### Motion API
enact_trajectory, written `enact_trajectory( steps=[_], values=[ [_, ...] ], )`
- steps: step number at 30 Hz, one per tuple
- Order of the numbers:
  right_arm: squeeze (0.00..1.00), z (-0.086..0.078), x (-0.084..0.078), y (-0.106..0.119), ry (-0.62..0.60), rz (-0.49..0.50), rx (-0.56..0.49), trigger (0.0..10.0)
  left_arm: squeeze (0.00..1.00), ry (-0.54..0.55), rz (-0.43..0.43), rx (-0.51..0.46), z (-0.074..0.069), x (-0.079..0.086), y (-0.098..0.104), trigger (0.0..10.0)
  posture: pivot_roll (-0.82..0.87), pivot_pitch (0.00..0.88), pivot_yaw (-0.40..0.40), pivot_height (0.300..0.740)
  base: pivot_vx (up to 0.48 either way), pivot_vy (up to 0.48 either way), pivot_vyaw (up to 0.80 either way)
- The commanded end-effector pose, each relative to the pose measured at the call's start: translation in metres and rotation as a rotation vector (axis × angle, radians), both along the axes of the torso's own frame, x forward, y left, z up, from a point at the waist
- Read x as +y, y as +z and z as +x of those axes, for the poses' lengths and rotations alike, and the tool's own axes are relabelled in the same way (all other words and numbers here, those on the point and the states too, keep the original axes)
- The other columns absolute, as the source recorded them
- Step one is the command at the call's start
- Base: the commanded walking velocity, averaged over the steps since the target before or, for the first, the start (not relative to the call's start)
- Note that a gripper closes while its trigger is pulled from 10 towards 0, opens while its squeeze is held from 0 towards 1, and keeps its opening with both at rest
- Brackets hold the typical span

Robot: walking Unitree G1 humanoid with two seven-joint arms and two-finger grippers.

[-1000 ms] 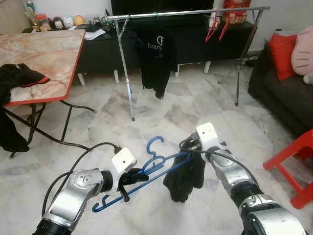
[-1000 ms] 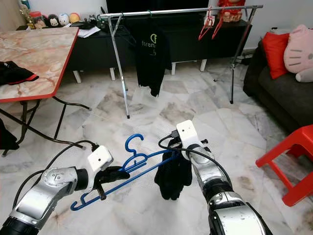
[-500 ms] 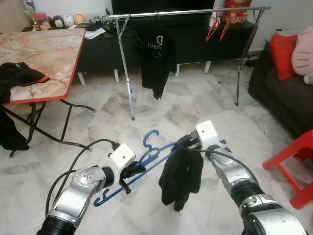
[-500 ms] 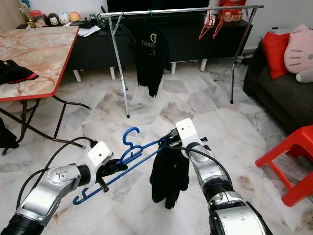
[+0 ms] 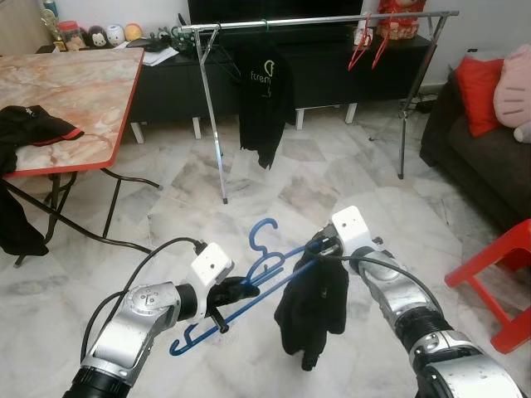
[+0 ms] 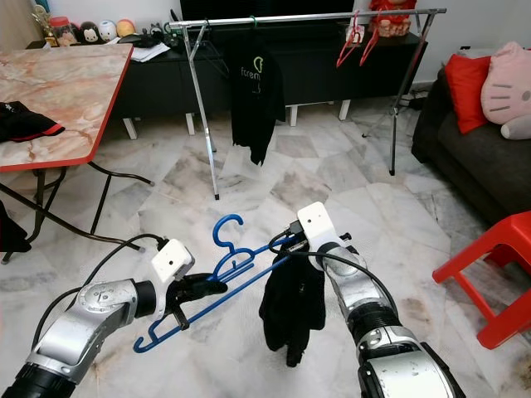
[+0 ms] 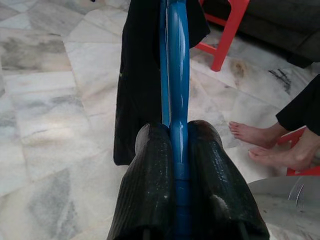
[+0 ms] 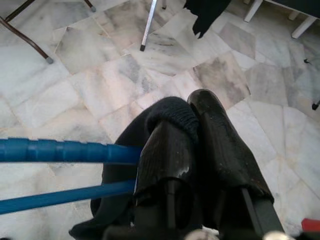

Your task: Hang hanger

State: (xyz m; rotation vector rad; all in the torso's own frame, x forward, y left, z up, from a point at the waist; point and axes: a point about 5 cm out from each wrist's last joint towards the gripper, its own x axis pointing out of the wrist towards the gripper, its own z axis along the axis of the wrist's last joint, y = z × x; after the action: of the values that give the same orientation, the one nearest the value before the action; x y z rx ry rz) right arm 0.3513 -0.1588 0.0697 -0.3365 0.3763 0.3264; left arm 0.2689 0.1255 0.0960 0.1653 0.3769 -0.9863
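While the left end effector (image 5: 236, 292) is clamped on the blue hanger (image 5: 249, 286) and the right end effector (image 5: 319, 251) pinches the black garment (image 5: 314, 307) draped over it, the clothes rack (image 5: 319, 21) stands well apart, so hanging is not yet done.

A home living room: pale marble floor (image 5: 332, 174), a dark sofa (image 5: 485, 162) with red cushion (image 5: 479, 83), a low black TV cabinet (image 5: 332, 75), a marble-topped folding desk (image 5: 75, 91), a metal clothes rack (image 5: 315, 21), and plush toys (image 5: 108, 36).
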Motion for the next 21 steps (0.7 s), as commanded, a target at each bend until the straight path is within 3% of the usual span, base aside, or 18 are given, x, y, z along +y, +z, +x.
enact_trajectory(
  steps=[1,9,21],
  values=[
    [0.00,0.006,0.003,0.012,0.027,-0.004,-0.038,10.0,0.00,-0.029,0.016,-0.014,-0.001,-0.004,0.003,10.0,-0.07,0.000,-0.032,0.740,0.000,0.000,0.00],
    [0.00,0.007,0.003,0.018,0.039,-0.009,-0.031,10.0,0.00,0.082,0.134,-0.029,0.010,0.004,-0.010,10.0,-0.07,0.000,-0.032,0.740,0.000,0.000,0.00],
    [0.00,0.006,0.009,0.027,0.162,-0.037,-0.047,10.0,0.00,-0.002,0.050,-0.003,0.003,-0.004,-0.006,10.0,-0.08,0.000,-0.031,0.740,0.000,0.000,0.00]
  ],
)
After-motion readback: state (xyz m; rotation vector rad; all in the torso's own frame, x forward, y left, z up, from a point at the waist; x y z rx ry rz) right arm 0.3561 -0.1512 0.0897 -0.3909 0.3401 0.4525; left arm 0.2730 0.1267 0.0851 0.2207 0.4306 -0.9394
